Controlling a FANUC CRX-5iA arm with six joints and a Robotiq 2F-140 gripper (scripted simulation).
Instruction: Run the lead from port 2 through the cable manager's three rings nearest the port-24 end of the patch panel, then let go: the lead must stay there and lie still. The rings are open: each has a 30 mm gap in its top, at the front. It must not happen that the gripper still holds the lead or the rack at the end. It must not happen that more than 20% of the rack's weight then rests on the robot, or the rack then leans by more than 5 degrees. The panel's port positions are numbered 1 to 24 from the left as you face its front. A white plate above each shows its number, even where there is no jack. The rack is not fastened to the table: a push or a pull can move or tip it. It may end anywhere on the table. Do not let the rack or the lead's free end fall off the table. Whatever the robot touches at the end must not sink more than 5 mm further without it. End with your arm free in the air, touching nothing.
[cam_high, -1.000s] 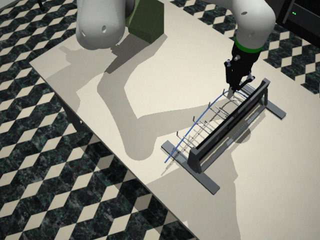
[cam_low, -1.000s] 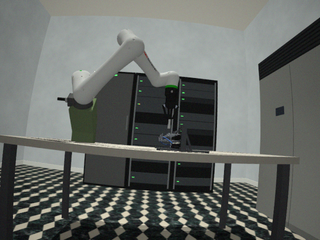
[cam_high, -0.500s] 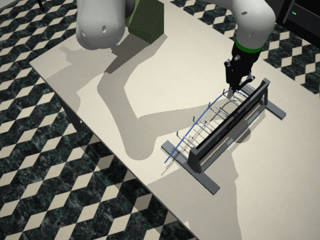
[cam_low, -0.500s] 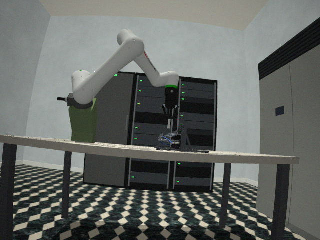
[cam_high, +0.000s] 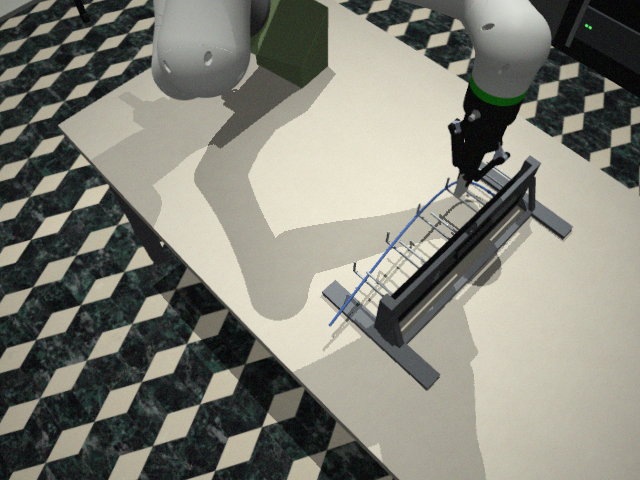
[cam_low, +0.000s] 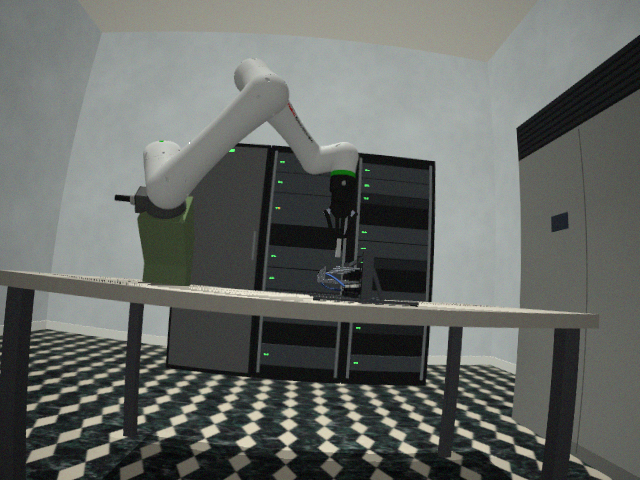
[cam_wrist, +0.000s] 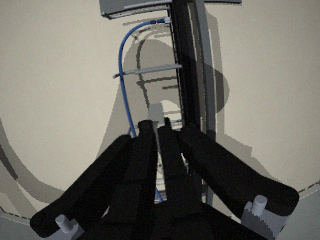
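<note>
The dark grey rack (cam_high: 408, 361) (cam_low: 368, 279) (cam_wrist: 186, 60) with its patch panel stands on the table near the front edge. Wire rings (cam_high: 429, 222) (cam_wrist: 150, 71) stick out from its front. The blue lead (cam_high: 386, 254) (cam_low: 334, 281) (cam_wrist: 120, 67) leaves the panel near the far end, arcs up and runs along the rings' front. Its free end pokes past the near foot, over the table. I cannot tell which rings enclose it. My gripper (cam_high: 467, 181) (cam_low: 338, 253) (cam_wrist: 157, 114) is shut and hangs over the far end of the rings, just above the lead's arc. The lead passes beneath the fingers.
The arm's green pedestal (cam_high: 294, 41) (cam_low: 165, 248) stands at the table's far corner. The table edge (cam_high: 206, 289) runs close to the rack's near foot and the lead's free end. Server cabinets (cam_low: 392, 206) stand behind the table.
</note>
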